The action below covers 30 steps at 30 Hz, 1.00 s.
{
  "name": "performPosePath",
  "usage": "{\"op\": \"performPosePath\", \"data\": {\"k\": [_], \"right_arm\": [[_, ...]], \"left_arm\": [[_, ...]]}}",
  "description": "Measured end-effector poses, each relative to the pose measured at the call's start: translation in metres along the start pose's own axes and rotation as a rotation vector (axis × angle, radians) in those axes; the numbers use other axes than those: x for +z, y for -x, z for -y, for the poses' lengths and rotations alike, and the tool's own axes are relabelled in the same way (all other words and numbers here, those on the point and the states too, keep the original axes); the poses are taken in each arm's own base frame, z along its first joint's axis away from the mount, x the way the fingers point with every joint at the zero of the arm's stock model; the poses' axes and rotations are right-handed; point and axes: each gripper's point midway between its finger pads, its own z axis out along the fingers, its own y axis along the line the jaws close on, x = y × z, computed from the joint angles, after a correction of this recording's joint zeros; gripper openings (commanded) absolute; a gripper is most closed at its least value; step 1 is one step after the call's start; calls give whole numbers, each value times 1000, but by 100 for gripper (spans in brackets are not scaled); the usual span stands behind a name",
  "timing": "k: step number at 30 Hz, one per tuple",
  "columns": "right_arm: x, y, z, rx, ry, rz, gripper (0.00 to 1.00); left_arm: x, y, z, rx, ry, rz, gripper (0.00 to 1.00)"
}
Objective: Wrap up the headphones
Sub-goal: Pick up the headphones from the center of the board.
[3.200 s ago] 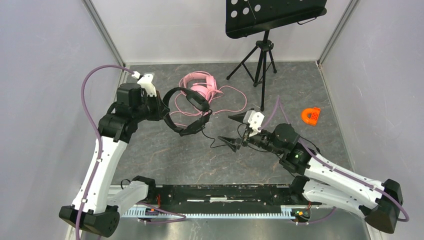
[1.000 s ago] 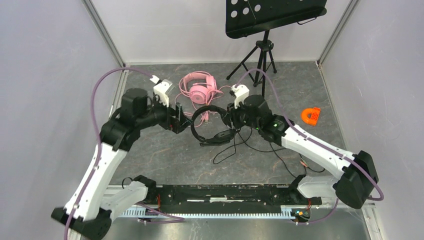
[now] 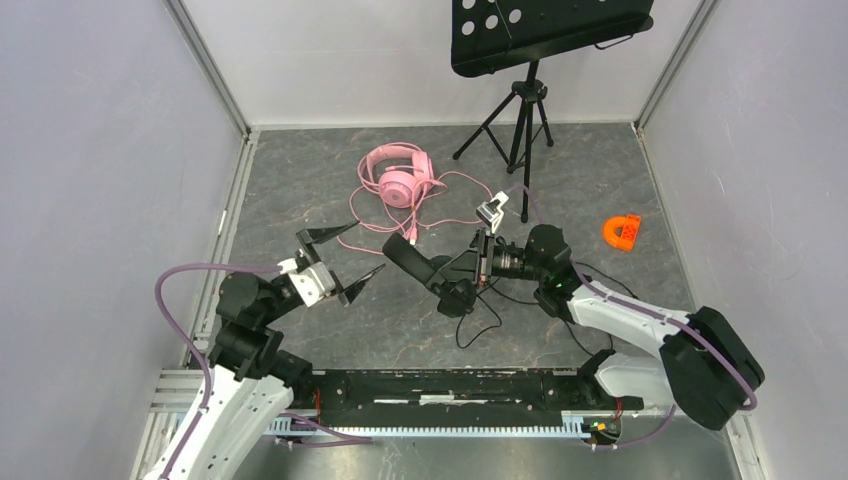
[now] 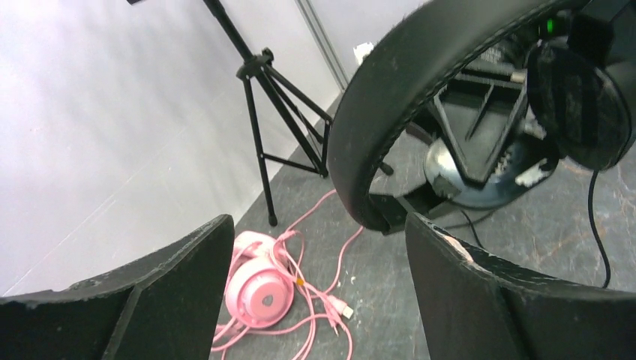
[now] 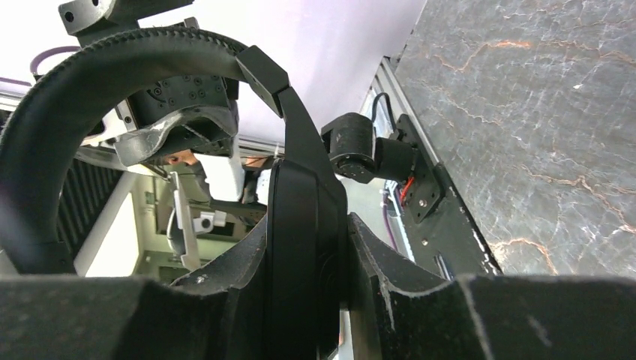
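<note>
The black headphones (image 3: 432,272) hang above the floor, gripped at one earcup (image 5: 306,225) by my right gripper (image 3: 468,272), which is shut on it. Their headband (image 4: 390,97) arches toward the left arm, and the thin black cable (image 3: 487,312) trails onto the floor. My left gripper (image 3: 366,248) stands open and empty just left of the headband, not touching it. In the left wrist view its fingers (image 4: 157,292) frame the pink headphones (image 4: 259,289). The pink headphones (image 3: 398,178) lie at the back with their pink cable (image 3: 455,200) looped loosely around them.
A black music stand on a tripod (image 3: 522,110) stands at the back right. A small orange plastic piece (image 3: 622,231) lies at the right. Grey walls enclose the marbled floor (image 3: 300,190) on three sides. The arms' base rail (image 3: 450,385) runs along the near edge.
The left gripper has moved toward the near side, away from the black headband. The right gripper has carried the black headphones nearer and turned them.
</note>
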Motion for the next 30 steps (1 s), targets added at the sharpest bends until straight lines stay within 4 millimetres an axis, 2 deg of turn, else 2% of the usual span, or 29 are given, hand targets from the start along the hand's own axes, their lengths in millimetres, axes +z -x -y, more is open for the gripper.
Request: {"op": "performPosePath", "data": {"k": [5, 9, 14, 19, 25, 30], "right_arm": [[4, 0, 8, 103, 45, 10, 0], [8, 1, 6, 133, 83, 3, 0], [10, 3, 0, 140, 129, 1, 0], [11, 4, 1, 149, 146, 1, 0], [14, 5, 8, 164, 142, -1, 0], [14, 5, 9, 165, 142, -2, 0]], "left_arm": [[8, 10, -9, 5, 26, 64, 88], [11, 15, -12, 25, 34, 94, 87], [19, 10, -12, 14, 17, 90, 83], [29, 2, -3, -19, -23, 77, 80], [47, 9, 18, -48, -82, 92, 78], [56, 14, 26, -11, -78, 87, 73]]}}
